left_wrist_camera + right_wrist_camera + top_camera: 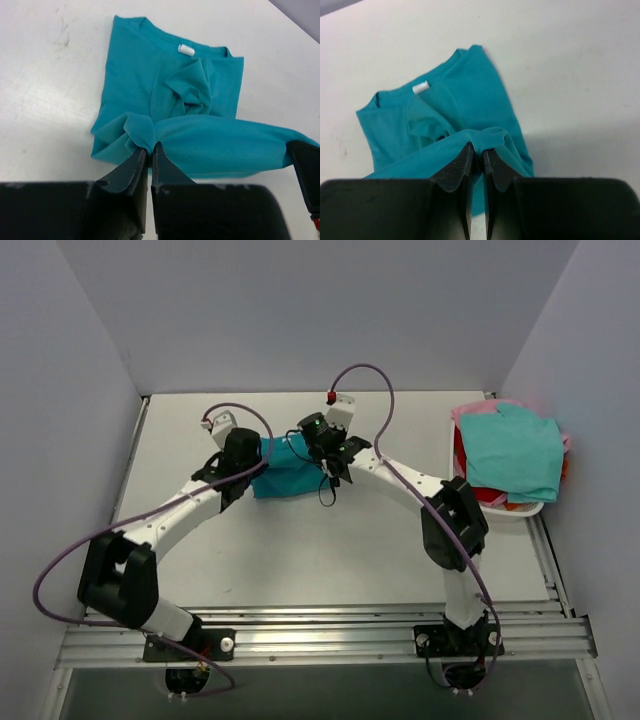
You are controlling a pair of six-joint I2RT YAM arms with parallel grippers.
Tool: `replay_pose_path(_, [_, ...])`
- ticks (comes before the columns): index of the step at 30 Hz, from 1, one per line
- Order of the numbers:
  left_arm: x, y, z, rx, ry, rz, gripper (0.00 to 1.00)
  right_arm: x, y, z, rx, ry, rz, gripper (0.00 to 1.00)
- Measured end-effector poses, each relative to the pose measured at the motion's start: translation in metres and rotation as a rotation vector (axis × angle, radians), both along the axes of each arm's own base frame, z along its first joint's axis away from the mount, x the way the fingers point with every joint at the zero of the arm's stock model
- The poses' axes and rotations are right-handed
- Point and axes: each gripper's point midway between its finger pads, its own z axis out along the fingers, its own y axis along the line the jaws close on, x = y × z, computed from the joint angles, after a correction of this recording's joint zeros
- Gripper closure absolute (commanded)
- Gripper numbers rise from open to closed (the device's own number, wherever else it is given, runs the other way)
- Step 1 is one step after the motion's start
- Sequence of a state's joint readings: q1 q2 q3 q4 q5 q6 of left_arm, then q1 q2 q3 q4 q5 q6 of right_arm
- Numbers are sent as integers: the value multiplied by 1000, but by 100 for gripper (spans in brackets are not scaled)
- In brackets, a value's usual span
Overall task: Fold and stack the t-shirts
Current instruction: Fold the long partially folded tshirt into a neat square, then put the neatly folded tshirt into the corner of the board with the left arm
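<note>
A deep teal t-shirt (288, 472) lies partly folded on the white table, between the two wrists. Its collar with a white tag (186, 49) faces away from my left gripper. My left gripper (149, 148) is shut on a bunched fold of the teal t-shirt (165, 95) at its near left edge. My right gripper (478, 149) is shut on the opposite end of the same lifted fold of the t-shirt (455, 110). The cloth stretches as a raised band between both grippers. More t-shirts, an aqua-green one (515, 452) over pink and red ones, lie piled at the right.
A white basket (530, 508) holds the pile of shirts at the table's right edge, against the right wall. Grey walls close in the table on the left, back and right. A metal rail (320, 632) runs along the near edge by the arm bases.
</note>
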State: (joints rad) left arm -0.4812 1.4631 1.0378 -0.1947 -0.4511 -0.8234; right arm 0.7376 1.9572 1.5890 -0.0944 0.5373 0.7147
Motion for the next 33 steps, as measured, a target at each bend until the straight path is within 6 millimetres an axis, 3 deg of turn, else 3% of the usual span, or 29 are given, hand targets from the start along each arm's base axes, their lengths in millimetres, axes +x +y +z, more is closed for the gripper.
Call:
replay_pose_path(1, [13, 0, -5, -4, 8, -2, 84, 10, 0, -7, 1, 10, -2, 97])
replay_pose_path(2, [29, 1, -9, -8, 13, -2, 81, 25, 2, -12, 7, 11, -6, 80])
replay_pose_path(3, [48, 4, -17, -8, 24, 3, 51, 43, 6, -17, 23, 3, -8, 41])
replay_pose_path(4, [69, 6, -22, -8, 25, 11, 42, 63, 11, -21, 42, -14, -2, 1])
replay_pose_path(5, [97, 12, -32, -10, 46, 23, 28, 91, 16, -26, 58, -30, 9, 0])
replay_pose_path(6, [118, 14, -36, -17, 43, 31, 6, 112, 22, -28, 83, -56, 23, 0])
replay_pose_path(8, [172, 29, -48, -23, 36, 57, 6, 158, 24, -40, 121, -95, 47, 0])
replay_pose_path(9, [191, 37, -52, -27, 26, 71, 6, 169, 20, -47, 127, -102, 55, 0])
replay_pose_path(12, [210, 67, -63, -5, 40, 107, 6, 172, -10, -70, 101, -83, 49, 0])
replay_pose_path(15, [208, 85, -54, 9, 38, 123, 6, 138, -34, -74, 75, -64, 55, 0])
replay_pose_path(17, [201, 88, -39, 8, 24, 126, 6, 111, -36, -54, 81, -85, 76, 0])
replay_pose_path(21, [172, 86, 14, -14, -36, 119, 6, 75, -18, 35, 115, -242, 118, 0])
replay_pose_path(24, [133, 76, 49, -57, -83, 125, 6, 40, -6, 104, 155, -374, 120, 0])
replay_pose_path(27, [84, 47, 65, -119, -103, 115, 6, -4, -2, 138, 203, -429, 136, 0])
replay_pose_path(30, [35, 4, 50, -208, -94, 85, 6, -23, -23, 139, 221, -427, 93, 0])
replay_pose_path(33, [-19, -33, -10, -288, -12, 77, 6, -38, -48, 116, 200, -379, 40, 0])
